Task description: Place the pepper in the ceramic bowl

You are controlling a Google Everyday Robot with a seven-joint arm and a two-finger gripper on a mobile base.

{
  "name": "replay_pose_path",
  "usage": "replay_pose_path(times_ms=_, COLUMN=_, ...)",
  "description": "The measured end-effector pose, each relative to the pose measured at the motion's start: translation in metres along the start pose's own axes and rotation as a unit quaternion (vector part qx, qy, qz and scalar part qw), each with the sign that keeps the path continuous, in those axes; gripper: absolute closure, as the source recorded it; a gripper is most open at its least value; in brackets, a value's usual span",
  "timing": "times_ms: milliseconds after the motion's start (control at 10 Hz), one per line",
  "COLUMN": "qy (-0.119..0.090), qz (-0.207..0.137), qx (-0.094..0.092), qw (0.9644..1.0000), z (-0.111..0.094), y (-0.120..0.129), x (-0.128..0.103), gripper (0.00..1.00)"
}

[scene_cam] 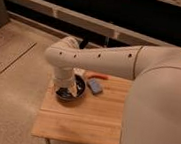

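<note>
The dark glossy ceramic bowl sits near the left back corner of the small wooden table. My gripper hangs at the end of the white arm, right over the bowl and well above its rim, hiding much of it. The slender red-orange pepper lies on the table at the back edge, to the right of the bowl and apart from the gripper.
A blue rectangular block lies just right of the bowl, in front of the pepper. My large white arm covers the table's right side. Speckled floor lies to the left and a dark wall with rails stands behind.
</note>
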Motion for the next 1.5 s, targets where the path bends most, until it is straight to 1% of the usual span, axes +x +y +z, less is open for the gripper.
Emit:
replay_pose_path(times_ms=100, qy=-0.005, qz=0.001, qx=0.002, qw=1.0000, z=-0.001, y=0.000, x=-0.002, gripper=0.35)
replay_pose_path(times_ms=300, qy=-0.038, qz=0.014, qx=0.010, qw=0.9991, z=-0.009, y=-0.005, x=-0.019, gripper=0.35)
replay_pose_path(times_ms=400, qy=-0.089, qz=0.030, qx=0.025, qw=0.9952, z=-0.021, y=-0.019, x=-0.049, gripper=0.35)
replay_pose_path(times_ms=500, qy=-0.117, qz=0.038, qx=0.032, qw=0.9919, z=-0.029, y=-0.026, x=-0.065, gripper=0.35)
replay_pose_path(times_ms=600, qy=-0.137, qz=0.042, qx=0.034, qw=0.9891, z=-0.035, y=-0.029, x=-0.077, gripper=0.35)
replay_pose_path(times_ms=700, qy=-0.157, qz=0.048, qx=0.030, qw=0.9859, z=-0.042, y=-0.036, x=-0.088, gripper=0.35)
replay_pose_path(times_ms=800, qy=-0.161, qz=0.053, qx=0.029, qw=0.9850, z=-0.044, y=-0.040, x=-0.091, gripper=0.35)
replay_pose_path(times_ms=900, qy=-0.162, qz=0.054, qx=0.030, qw=0.9849, z=-0.044, y=-0.041, x=-0.092, gripper=0.35)
replay_pose_path(times_ms=1100, qy=-0.161, qz=0.051, qx=0.029, qw=0.9852, z=-0.044, y=-0.037, x=-0.091, gripper=0.35)
replay_pose_path(times_ms=1300, qy=-0.165, qz=0.055, qx=0.027, qw=0.9843, z=-0.044, y=-0.038, x=-0.093, gripper=0.35)
replay_pose_path(times_ms=1400, qy=-0.174, qz=0.075, qx=0.032, qw=0.9813, z=-0.042, y=-0.046, x=-0.104, gripper=0.35)
replay_pose_path(times_ms=1500, qy=-0.181, qz=0.103, qx=0.046, qw=0.9770, z=-0.038, y=-0.063, x=-0.117, gripper=0.35)
